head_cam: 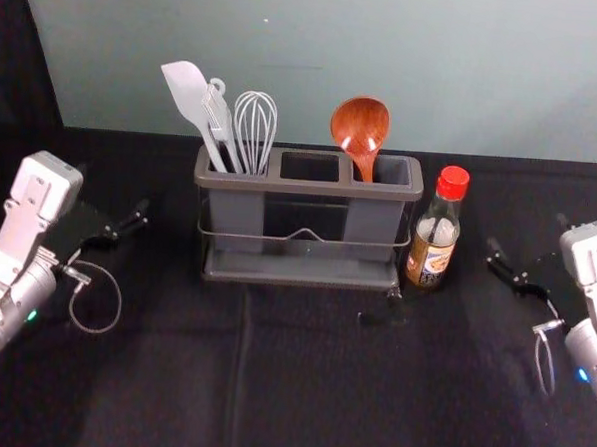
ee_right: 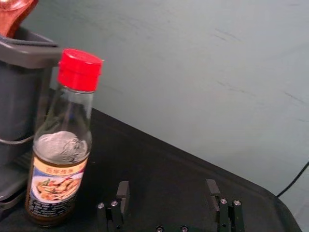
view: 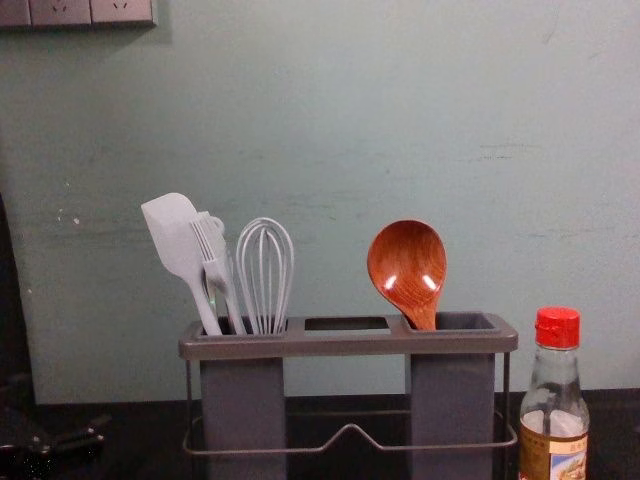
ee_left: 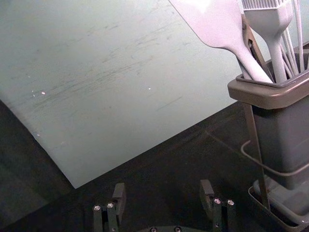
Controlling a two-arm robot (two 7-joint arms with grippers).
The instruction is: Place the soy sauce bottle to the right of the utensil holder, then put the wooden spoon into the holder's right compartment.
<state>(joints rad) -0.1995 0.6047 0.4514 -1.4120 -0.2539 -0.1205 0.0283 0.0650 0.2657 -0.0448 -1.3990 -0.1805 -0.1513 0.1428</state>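
My left gripper (head_cam: 119,217) is open and empty left of the utensil holder (head_cam: 310,186); the left wrist view shows the gripper (ee_left: 163,187) with its fingers wide apart. To the right of the soy sauce bottle, my right gripper (head_cam: 527,234) is also open, as the right wrist view confirms for the gripper (ee_right: 168,186). The red-capped soy sauce bottle (head_cam: 436,231) stands upright just right of the holder. Bowl up, the wooden spoon (view: 407,268) leans in the holder's right compartment, its lower handle hidden inside.
A pale spatula (view: 178,240), a brush (view: 215,255) and a whisk (view: 265,275) stand in the holder's left compartment. Behind the black-covered table (head_cam: 300,384) rises a grey-green wall (head_cam: 317,64). A dark cable (ee_right: 294,179) runs at the right edge in the right wrist view.
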